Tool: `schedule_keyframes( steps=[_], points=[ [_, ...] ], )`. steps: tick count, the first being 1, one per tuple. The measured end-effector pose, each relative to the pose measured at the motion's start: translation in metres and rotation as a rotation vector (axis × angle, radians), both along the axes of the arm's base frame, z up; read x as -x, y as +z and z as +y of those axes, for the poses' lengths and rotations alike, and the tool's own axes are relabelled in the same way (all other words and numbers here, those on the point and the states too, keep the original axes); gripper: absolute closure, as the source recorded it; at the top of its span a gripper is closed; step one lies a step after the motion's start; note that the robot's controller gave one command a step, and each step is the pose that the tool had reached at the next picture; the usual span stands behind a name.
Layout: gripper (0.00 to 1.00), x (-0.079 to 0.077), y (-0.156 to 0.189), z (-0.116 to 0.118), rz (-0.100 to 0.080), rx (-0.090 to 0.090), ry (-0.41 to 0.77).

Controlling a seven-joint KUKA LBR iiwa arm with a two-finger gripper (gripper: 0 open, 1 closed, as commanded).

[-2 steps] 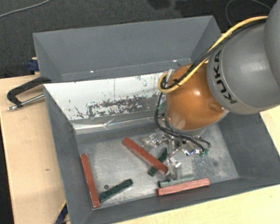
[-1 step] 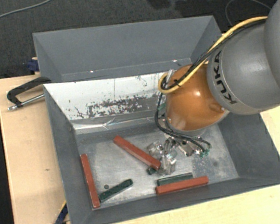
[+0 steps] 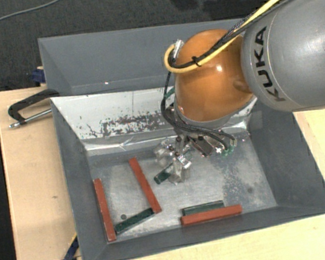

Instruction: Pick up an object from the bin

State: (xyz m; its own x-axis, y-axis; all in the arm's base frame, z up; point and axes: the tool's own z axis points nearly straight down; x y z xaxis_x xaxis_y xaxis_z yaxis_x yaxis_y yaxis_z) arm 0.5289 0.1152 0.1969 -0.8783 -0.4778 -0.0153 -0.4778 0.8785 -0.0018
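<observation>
Hanging low, end effector (image 3: 177, 158) sits over small green stick (image 3: 163, 175).

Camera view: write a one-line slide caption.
End effector low beside a short dark green stick in the middle of the grey metal bin, long flat red bars left and front.

Three red flat bars, left one (image 3: 103, 210), slanted one (image 3: 143, 184), front one (image 3: 211, 214), three dark green bars, front-left one (image 3: 134, 221), front one behind red (image 3: 202, 207), short one mid-bin (image 3: 165, 175), six bars total, one grey bin (image 3: 138, 50).
</observation>
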Motion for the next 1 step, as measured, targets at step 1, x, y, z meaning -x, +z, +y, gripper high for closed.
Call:
schedule_keyframes(
  steps=[1],
  points=[
    [1.0,0.0112,0.0454,-0.0467,0.003,0.005,-0.026]
  ],
)
